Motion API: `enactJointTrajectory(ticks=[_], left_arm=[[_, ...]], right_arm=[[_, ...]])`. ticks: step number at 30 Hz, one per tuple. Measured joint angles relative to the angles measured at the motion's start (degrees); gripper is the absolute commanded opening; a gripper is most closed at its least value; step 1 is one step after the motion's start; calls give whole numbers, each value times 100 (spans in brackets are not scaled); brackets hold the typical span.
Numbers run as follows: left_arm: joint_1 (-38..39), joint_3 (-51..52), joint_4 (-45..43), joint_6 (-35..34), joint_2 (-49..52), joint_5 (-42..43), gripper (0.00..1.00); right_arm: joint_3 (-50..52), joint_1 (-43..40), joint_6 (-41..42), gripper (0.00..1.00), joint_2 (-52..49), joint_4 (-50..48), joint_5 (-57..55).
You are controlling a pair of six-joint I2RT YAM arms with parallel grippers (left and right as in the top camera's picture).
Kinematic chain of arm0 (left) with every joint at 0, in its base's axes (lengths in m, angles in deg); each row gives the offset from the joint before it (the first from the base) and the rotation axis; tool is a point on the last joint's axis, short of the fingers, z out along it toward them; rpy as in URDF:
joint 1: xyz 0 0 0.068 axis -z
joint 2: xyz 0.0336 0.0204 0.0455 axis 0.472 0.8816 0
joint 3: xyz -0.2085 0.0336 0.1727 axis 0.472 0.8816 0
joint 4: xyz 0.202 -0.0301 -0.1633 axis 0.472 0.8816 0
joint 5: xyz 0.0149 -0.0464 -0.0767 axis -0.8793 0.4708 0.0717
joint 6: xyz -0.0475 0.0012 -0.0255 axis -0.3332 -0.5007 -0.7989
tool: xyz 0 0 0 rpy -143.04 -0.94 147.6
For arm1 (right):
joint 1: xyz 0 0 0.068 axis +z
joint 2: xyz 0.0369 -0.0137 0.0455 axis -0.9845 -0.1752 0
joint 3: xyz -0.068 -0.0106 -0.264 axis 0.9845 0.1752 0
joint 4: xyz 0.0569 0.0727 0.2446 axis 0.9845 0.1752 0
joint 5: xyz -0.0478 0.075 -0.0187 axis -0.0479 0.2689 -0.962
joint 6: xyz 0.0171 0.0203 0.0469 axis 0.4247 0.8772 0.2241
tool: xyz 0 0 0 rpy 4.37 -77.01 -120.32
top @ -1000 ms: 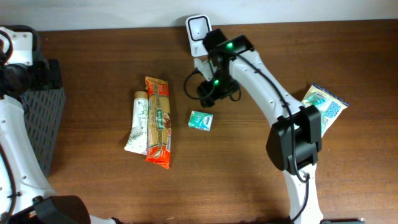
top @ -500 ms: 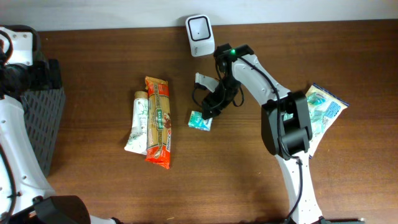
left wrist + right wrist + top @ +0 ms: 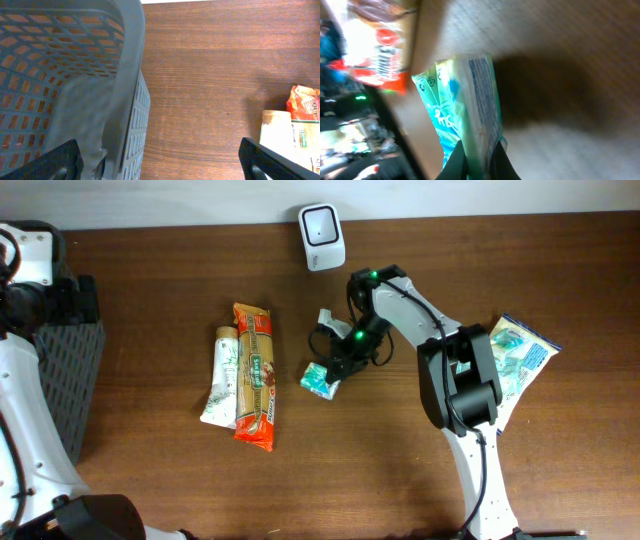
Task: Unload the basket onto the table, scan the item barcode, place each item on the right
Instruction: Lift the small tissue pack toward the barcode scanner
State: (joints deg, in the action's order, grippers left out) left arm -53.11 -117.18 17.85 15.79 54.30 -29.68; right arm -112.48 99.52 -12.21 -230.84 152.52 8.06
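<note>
Right gripper (image 3: pixel 337 363) clamped on edge of small teal packet (image 3: pixel 317 378). Packet low by table (image 3: pixel 150 480), on robot's side of scanner (image 3: pixel 322 223), well apart from it. Lift clear, carry toward scanner window, turn barcode face to it, keep grip off print. Edge pinch thin: move slowly, avoid swing.

From above, one camera looks straight down. It shares the basket (image 3: pixel 75 370) with the close left wrist camera, the green pack (image 3: pixel 465 115) with the right.
</note>
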Motion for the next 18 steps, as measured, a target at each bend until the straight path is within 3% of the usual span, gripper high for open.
enactJointTrajectory(ticks=[9, 18], left_arm=[[0, 0, 0, 0, 0, 2, 99], [2, 0, 0, 0, 0, 2, 99]], right_arm=[[-376, -1091, 391, 4, 826, 723, 3834], [-376, -1355, 1591, 4, 826, 837, 4398]])
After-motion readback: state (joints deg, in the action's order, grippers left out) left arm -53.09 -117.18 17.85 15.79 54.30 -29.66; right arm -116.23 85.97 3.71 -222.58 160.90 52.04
